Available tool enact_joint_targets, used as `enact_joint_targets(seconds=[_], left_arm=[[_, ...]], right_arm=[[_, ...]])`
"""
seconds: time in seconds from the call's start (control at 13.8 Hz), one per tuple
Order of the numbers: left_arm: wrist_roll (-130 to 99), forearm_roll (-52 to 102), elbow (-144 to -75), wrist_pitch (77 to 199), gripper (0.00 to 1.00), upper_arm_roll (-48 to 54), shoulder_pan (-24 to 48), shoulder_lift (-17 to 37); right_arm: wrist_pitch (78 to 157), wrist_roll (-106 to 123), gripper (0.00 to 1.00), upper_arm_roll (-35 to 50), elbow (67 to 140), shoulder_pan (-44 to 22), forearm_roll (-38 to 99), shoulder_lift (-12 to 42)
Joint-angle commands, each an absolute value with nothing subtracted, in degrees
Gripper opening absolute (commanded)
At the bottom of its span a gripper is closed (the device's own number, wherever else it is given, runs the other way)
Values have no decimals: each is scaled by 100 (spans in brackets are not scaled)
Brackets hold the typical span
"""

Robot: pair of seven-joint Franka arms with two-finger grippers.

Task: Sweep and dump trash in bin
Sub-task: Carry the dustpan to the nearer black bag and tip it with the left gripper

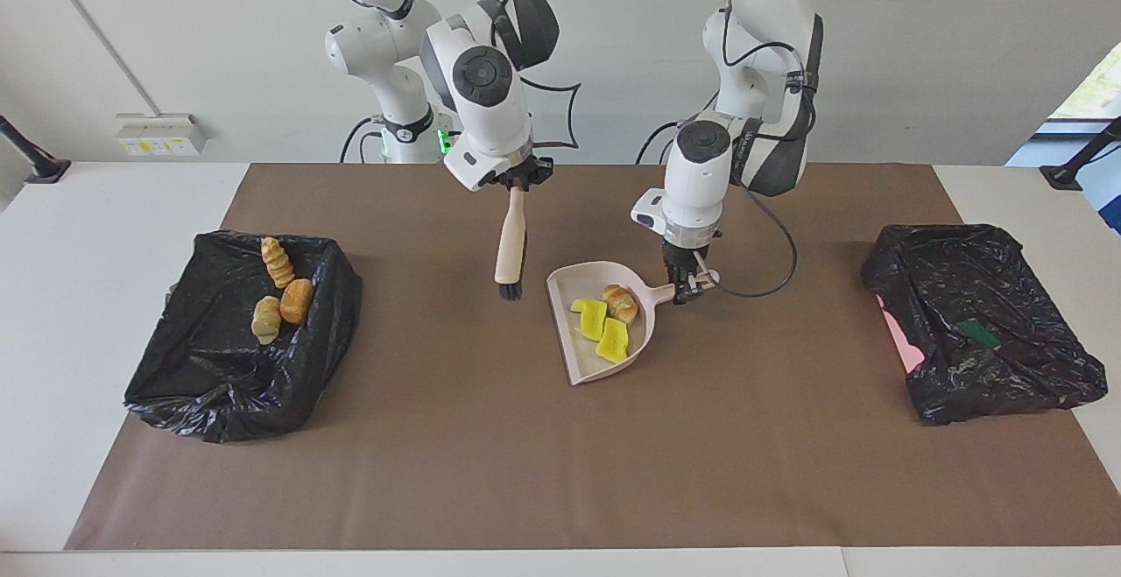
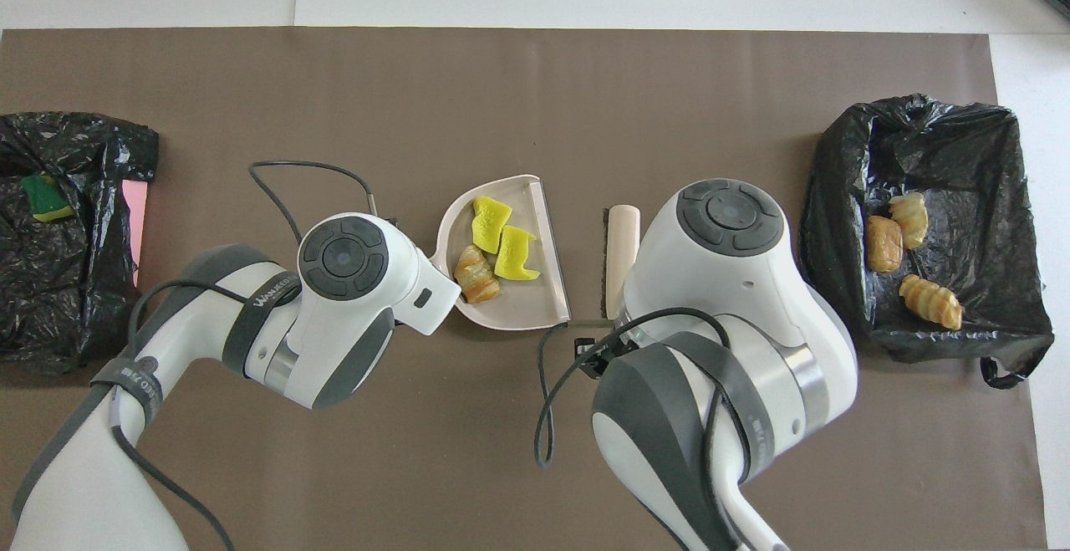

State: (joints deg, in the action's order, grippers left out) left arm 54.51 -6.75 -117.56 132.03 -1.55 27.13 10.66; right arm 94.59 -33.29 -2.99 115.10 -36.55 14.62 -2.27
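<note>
My left gripper (image 1: pixel 690 286) is shut on the handle of the pale pink dustpan (image 1: pixel 585 360), which sits low at mid-table. In the pan lie two yellow chunks (image 1: pixel 593 319) (image 1: pixel 613 341) and one golden pastry lump (image 1: pixel 620 301). My right gripper (image 1: pixel 520 179) is shut on the beige brush (image 1: pixel 511 249), which hangs with its black bristles (image 1: pixel 510 291) down beside the pan's mouth. Three pastry lumps (image 1: pixel 278 262) (image 1: pixel 297 299) (image 1: pixel 266 319) lie in the black-lined bin (image 1: pixel 219 384) at the right arm's end. The overhead view shows the pan (image 2: pixel 522 304), the brush (image 2: pixel 621 242) and that bin (image 2: pixel 986 200); both grippers are hidden there under their wrists.
A second black-lined bin (image 1: pixel 981 279) stands at the left arm's end, with a green piece (image 1: pixel 978 333) on it and pink (image 1: pixel 898 332) showing at its side. A brown mat (image 1: pixel 525 472) covers the table. A cable loops from my left wrist (image 1: pixel 775 270).
</note>
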Motion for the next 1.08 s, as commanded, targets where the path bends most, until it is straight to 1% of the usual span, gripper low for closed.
enact_joint_targets(seconds=[0.0,0.22,0.29,0.43,0.51,0.65,0.87,1.01], left_arm=[[5765,-686,-11681,13166,0,-140,2479,914],[6246,-616,-11654,12903,0,-132,2076,660],[6467,-485,-11654,12824,0,-132,1944,537],[6949,-221,-11646,12561,0,-149,1593,300],[7283,-89,-11593,12412,0,-149,1347,203],[7890,192,-11427,11929,0,-158,829,44],[8147,457,-11014,11130,0,-158,20,-9],[8558,553,-10724,10768,0,-167,-525,0]], right_arm=[[10079,-3585,0,-272,12286,-3883,1679,-493],[11080,-4173,0,-264,12830,-4533,1679,-352],[11170,-4323,0,-264,12928,-4631,1679,-282],[11197,-4717,0,-264,12937,-5043,1696,-89],[11189,-4833,0,-264,12981,-5106,1696,-88],[11153,-4825,0,-264,13165,-5124,1696,-193],[11171,-4764,0,-246,13455,-5194,1696,-377],[11214,-4737,0,-246,13535,-5221,1679,-396]])
